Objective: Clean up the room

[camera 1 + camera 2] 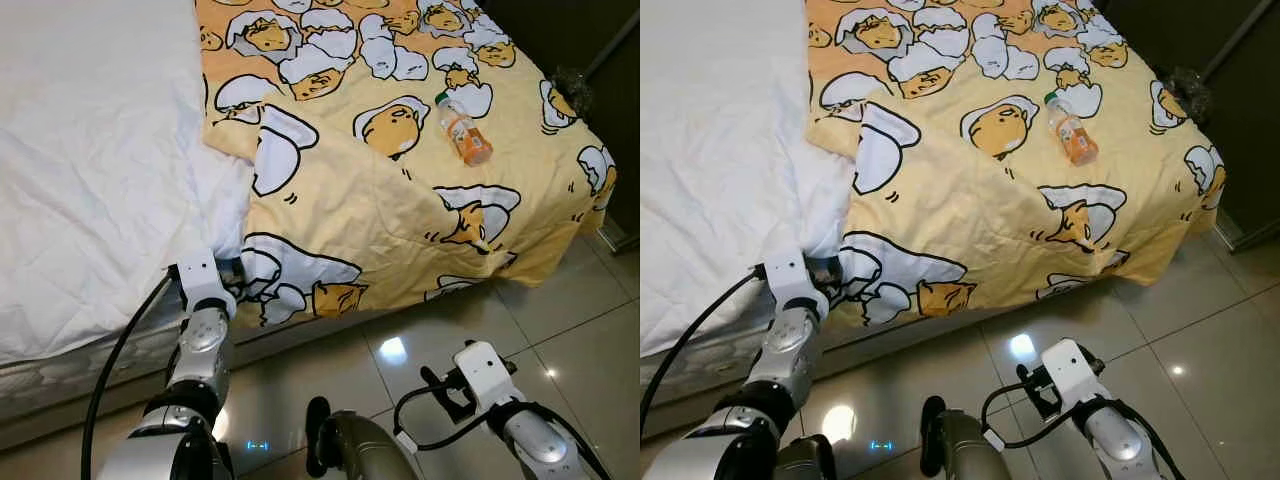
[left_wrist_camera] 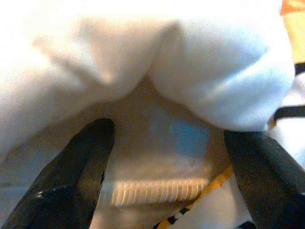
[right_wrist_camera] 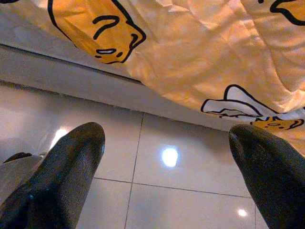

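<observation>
Yellow cartoon-print blanket (image 1: pixel 400 200) covers the frame's upper right, a plastic bottle (image 1: pixel 463 130) lying on it. At lower left, the left gripper (image 2: pixel 167 162) meets the blanket's edge beside the white sheet (image 1: pixel 90 150), fingers spread. Lower right, the right gripper (image 3: pixel 167 171) hangs splayed above the tiled floor (image 1: pixel 570 330).

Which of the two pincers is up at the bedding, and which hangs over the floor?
The left pincer is at the bed edge, fingers open around white quilt. The right pincer hangs open over the glossy tiled floor.
</observation>
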You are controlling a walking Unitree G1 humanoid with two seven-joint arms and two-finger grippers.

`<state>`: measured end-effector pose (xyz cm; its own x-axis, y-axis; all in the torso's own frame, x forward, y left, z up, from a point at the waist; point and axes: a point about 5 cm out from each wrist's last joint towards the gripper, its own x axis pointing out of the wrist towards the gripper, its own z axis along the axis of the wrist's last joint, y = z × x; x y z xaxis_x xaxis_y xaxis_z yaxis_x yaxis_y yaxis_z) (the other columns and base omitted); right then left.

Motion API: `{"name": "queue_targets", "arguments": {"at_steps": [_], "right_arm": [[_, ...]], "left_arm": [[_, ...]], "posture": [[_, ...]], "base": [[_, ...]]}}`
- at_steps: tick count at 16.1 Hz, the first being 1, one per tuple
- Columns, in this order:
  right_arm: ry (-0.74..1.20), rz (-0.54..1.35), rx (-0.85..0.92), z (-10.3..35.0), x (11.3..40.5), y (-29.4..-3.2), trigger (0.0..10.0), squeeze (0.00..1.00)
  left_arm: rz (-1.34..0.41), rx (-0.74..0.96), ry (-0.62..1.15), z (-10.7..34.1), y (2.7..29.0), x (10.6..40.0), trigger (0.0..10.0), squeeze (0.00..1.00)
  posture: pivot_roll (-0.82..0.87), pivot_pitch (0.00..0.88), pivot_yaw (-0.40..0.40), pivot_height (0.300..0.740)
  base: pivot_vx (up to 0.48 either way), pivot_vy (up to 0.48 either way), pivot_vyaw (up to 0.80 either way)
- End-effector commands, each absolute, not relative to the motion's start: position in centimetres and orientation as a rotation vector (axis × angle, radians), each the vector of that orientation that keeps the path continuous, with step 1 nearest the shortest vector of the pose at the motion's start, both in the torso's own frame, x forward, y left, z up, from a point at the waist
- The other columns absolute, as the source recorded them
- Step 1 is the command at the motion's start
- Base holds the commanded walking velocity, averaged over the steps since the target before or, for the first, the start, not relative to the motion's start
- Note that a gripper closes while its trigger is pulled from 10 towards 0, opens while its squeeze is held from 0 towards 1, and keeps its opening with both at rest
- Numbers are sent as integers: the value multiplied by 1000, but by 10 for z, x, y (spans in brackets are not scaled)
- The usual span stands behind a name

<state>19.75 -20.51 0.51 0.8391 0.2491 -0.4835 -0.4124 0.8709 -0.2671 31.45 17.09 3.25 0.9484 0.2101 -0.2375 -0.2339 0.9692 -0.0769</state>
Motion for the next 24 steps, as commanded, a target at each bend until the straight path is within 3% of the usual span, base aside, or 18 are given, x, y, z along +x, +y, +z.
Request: {"name": "queue_targets", "arguments": {"at_steps": [1,6,14,18,24], "right_arm": [[481,342,-397,4,191,-216,10000,0],[390,495,-298,22,193,-191,10000,0],[430,544,-282,18,183,-189,10000,0],[398,581,-259,23,187,-182,10000,0],[393,581,-262,23,187,-182,10000,0]], "left_arm": [[217,-136,263,22,166,306,10000,0],[202,-140,229,28,166,308,10000,0],[86,-167,236,21,144,245,10000,0],[134,-213,155,45,142,268,10000,0],[256,-235,222,34,146,293,10000,0]], "posture": [[-232,211,-149,736],[-236,213,-149,736],[-205,209,-139,736],[-199,199,-145,736],[-219,180,-146,736]], "base": [[0,0,0],[0,0,0],[0,0,0],[0,0,0],[0,0,0]]}}
